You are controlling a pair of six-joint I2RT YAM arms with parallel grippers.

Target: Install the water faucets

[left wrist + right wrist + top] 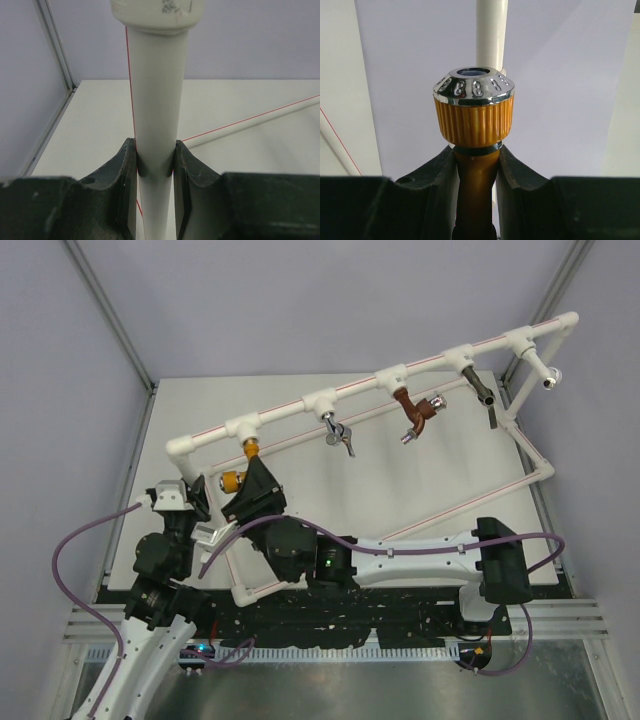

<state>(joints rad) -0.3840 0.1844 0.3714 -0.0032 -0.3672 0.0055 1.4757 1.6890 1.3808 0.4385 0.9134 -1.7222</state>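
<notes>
Right end effector (477, 160) clamped on the neck of the orange-yellow faucet (474, 117), under its knob; left end effector (155, 156) closed around the white pipe frame (157, 90), bracing it. Your faucet sits at the leftmost tee (245, 427); seating depth unclear, so count tightening as outstanding. Remaining tees carry other taps (415, 415). No containers in view.

I see the white plastic pipe frame (357, 388) standing on the white table (400, 480), its top rail running from the left edge toward the far right corner. Along it, left to right: small orange-yellow metal tap (235, 478), silver tap (340, 435), reddish-brown tap (415, 415), dark grey tap (482, 392).
</notes>
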